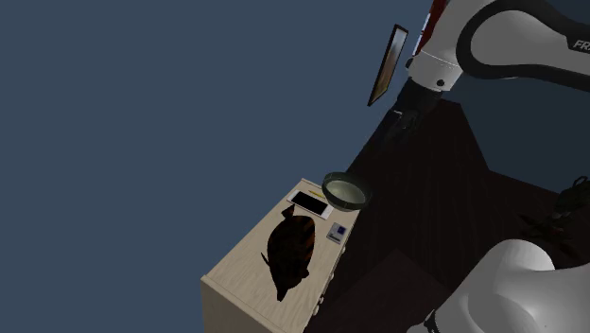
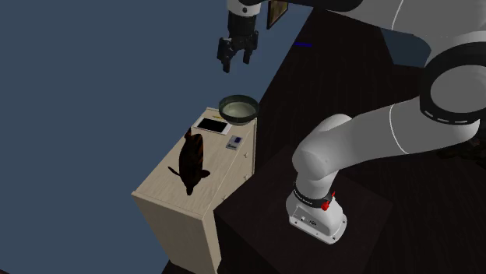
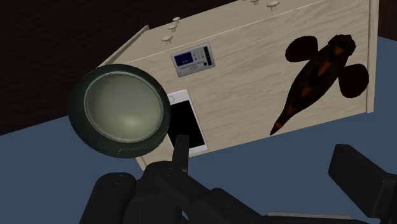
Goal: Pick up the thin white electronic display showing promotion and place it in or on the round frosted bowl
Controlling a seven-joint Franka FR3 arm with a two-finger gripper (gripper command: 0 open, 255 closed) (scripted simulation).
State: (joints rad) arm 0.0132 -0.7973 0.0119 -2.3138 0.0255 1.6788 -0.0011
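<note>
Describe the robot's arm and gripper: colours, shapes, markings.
The arm has rounded white links, dark joints, grey lettering beginning FR and a small red mark near its base. The gripper is all black, with two blocky fingers.

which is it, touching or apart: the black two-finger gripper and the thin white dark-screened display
Apart. The second exterior view shows the gripper in mid-air well above the display lying on the pale cabinet.

Dim, even light covers my workspace: my white arm (image 2: 366, 140) catches the most, shading softly to grey underneath, the pale desk (image 1: 236, 274) glows faintly, and my claw (image 2: 236, 64) reads as flat black. Edges are crisp in every view.
</note>
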